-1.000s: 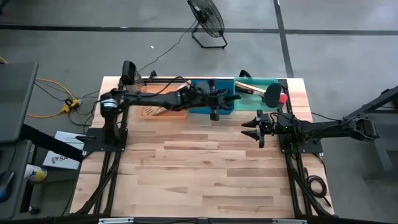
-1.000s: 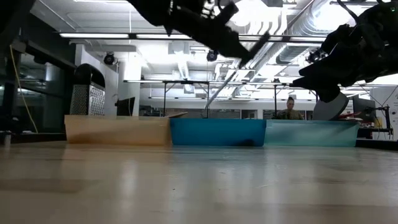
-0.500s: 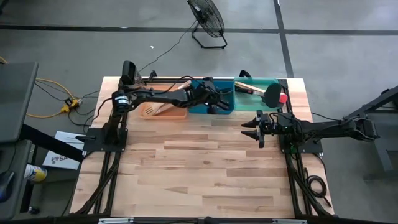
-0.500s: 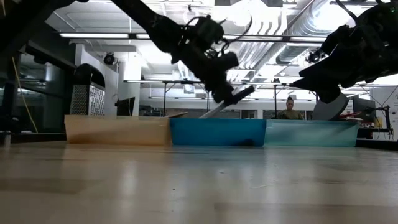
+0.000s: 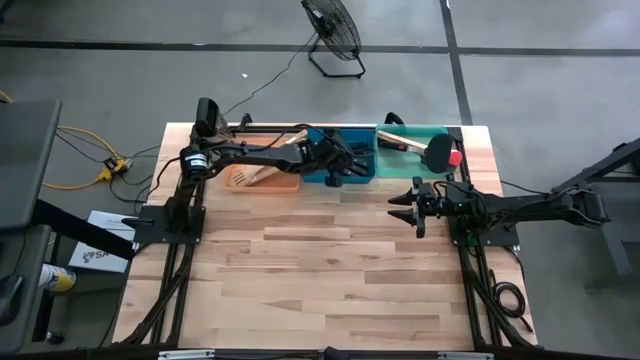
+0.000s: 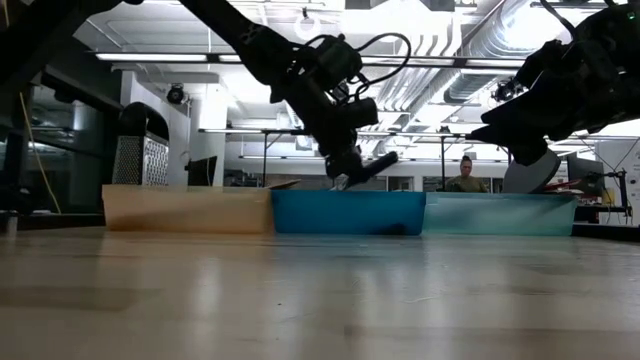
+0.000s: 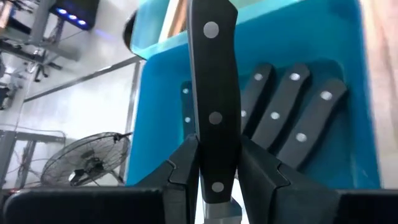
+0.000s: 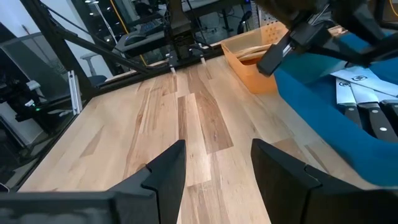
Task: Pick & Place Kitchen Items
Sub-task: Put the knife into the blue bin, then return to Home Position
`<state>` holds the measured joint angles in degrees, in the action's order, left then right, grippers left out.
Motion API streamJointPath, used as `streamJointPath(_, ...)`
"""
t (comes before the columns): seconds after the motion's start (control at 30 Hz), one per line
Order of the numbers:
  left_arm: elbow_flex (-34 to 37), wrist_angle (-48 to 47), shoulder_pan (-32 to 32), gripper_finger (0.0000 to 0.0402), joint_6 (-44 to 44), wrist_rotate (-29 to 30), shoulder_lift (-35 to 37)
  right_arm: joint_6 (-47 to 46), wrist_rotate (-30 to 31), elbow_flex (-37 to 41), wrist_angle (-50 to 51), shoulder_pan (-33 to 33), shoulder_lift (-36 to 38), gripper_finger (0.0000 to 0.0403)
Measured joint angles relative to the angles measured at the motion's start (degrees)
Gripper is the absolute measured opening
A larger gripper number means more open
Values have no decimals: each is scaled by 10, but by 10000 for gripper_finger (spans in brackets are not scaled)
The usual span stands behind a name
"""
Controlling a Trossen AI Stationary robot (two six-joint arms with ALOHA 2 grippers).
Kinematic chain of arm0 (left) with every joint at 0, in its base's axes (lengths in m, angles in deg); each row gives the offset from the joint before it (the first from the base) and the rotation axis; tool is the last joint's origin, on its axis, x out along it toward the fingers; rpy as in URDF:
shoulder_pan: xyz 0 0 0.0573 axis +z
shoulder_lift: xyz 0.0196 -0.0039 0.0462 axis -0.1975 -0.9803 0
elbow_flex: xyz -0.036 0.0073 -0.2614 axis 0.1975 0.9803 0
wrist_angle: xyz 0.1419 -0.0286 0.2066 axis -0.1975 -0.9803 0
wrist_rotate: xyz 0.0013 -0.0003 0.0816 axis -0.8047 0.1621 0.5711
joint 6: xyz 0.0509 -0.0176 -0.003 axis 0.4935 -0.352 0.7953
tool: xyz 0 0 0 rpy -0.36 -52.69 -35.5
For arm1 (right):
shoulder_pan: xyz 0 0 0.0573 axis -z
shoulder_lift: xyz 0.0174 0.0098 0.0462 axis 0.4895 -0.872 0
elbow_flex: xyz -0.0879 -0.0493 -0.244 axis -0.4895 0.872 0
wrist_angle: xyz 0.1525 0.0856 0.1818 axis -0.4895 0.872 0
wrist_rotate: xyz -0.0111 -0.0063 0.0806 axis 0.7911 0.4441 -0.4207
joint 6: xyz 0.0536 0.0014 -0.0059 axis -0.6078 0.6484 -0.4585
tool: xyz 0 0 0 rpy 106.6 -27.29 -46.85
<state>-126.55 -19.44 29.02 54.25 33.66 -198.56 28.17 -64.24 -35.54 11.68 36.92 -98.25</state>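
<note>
My left gripper (image 5: 335,170) reaches over the blue bin (image 5: 361,174) and is shut on a black-handled knife (image 7: 214,74) with three rivets. In the low view this gripper (image 6: 348,172) hangs just above the bin's rim, the knife's handle (image 6: 379,161) sticking out sideways. Several more black-handled knives (image 7: 292,118) lie flat on the blue bin's floor. My right gripper (image 5: 414,208) waits open above the table, near the green bin (image 5: 412,157); its own view shows the gripper (image 8: 217,168) holding nothing. My left gripper pinches the knife's handle at its blade end (image 7: 214,171) between its two fingers (image 7: 183,168), which lie across the handle. It comes from above, slanting toward the table's right. The knife is lifted clear and tilted over the blue bin; the gripper hides the blade.
Three bins stand in a row along the far edge: orange (image 5: 268,184) with pale wooden utensils, blue in the middle, green holding a black-headed turner (image 5: 438,152) and a red piece. Bare wood (image 5: 330,270) fills the near half of the table. A person stands far behind (image 6: 466,178).
My left gripper has come down from high above the table to just above the blue bin's rim, drawing back a little toward the far-left. The knife has gone down with it and tipped flatter. My right arm has kept still.
</note>
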Motion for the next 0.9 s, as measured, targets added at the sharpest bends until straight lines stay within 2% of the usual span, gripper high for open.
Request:
streamJointPath(0.4, 0, -11, 0, 79, 2, -26, 0, 0, 0, 0, 0, 0, 0, 174)
streamJointPath(0.63, 1, -15, 0, 145, -2, -27, 0, 0, 0, 0, 0, 0, 0, 174)
streamJointPath(0.9, 1, -12, 0, 145, -3, -27, 0, 0, 0, 0, 0, 0, 0, 174)
